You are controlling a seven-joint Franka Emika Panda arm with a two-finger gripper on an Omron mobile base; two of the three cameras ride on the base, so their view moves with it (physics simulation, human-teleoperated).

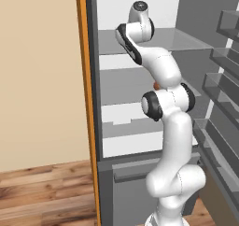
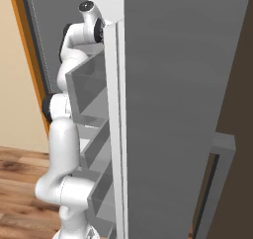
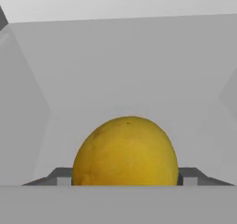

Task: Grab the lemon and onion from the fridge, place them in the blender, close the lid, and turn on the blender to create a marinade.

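The lemon (image 3: pixel 125 151), a dull yellow ball, fills the lower middle of the hand view and rests on a pale fridge shelf. My gripper (image 3: pixel 125 179) has one dark fingertip (image 3: pixel 62 177) against each side of it, so the jaws are shut on it. In the left base view the arm reaches up into the open fridge (image 1: pixel 112 15) at the top shelf, and the hand itself is hidden behind the wrist. A small reddish-orange bit (image 1: pixel 155 86) peeks out behind the arm's elbow at the middle shelf; whether it is the onion I cannot tell. Blender and lid are out of view.
The open fridge door (image 2: pixel 188 85) stands to the arm's right, with grey racks (image 1: pixel 224 89) jutting inward close to the elbow. An orange panel (image 1: pixel 86 103) borders the fridge on the left. Glass shelves (image 1: pixel 182 40) lie behind and below the arm's raised wrist. Wooden floor (image 1: pixel 42 197) lies below.
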